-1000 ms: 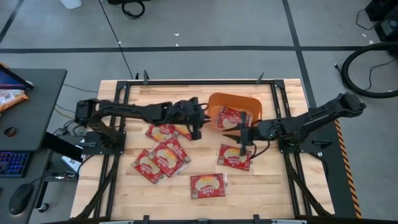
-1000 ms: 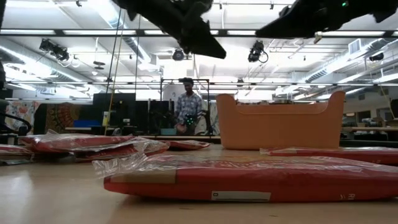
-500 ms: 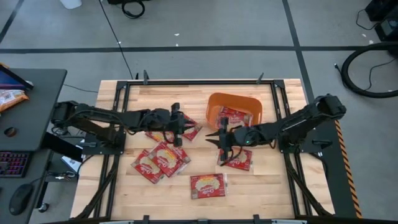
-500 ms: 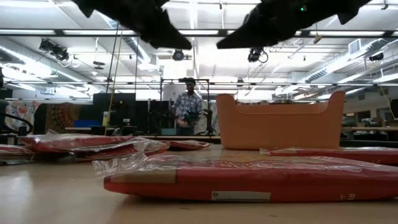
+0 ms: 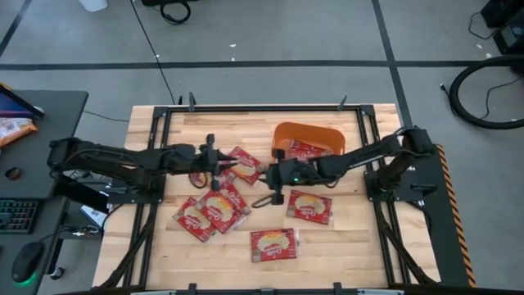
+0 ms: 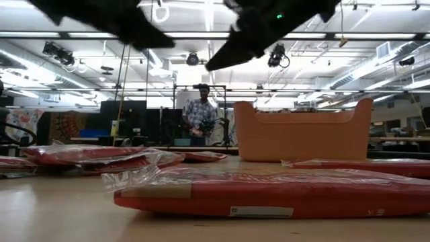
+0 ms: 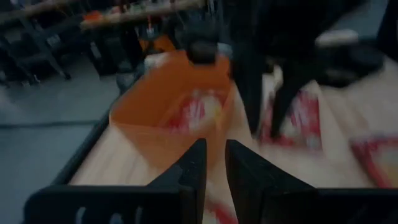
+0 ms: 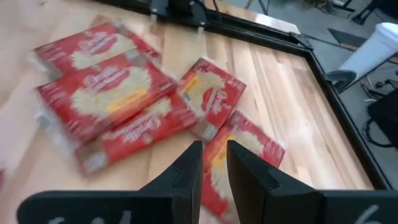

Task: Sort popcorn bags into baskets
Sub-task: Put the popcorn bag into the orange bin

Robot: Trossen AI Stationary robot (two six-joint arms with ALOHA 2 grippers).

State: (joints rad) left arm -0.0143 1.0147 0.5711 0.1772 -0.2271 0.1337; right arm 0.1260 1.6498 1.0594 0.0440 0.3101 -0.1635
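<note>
Several red popcorn bags lie flat on the wooden table: one (image 5: 246, 164) beside my left gripper, an overlapping pile (image 5: 211, 209), one (image 5: 309, 205) right of middle and one (image 5: 274, 244) near the front. More bags (image 5: 308, 150) lie inside the orange basket (image 5: 282, 135) at the far middle. My left gripper (image 5: 223, 162) hovers shut over the table's left half and holds nothing. My right gripper (image 5: 266, 180) hovers shut above the table's middle, facing the pile (image 8: 112, 87), also with nothing in it.
A black frame (image 5: 262, 107) runs around the tabletop. A desk with a keyboard (image 5: 18, 215) stands off the table's left. In the low view a person (image 6: 199, 121) stands far behind the table, and one bag (image 6: 269, 191) fills the foreground.
My left gripper has drawn back toward the table's left edge, away from the basket. My right gripper has travelled from beside the basket toward the table's left, out over the middle, tipping a little more downward. No bag has moved.
</note>
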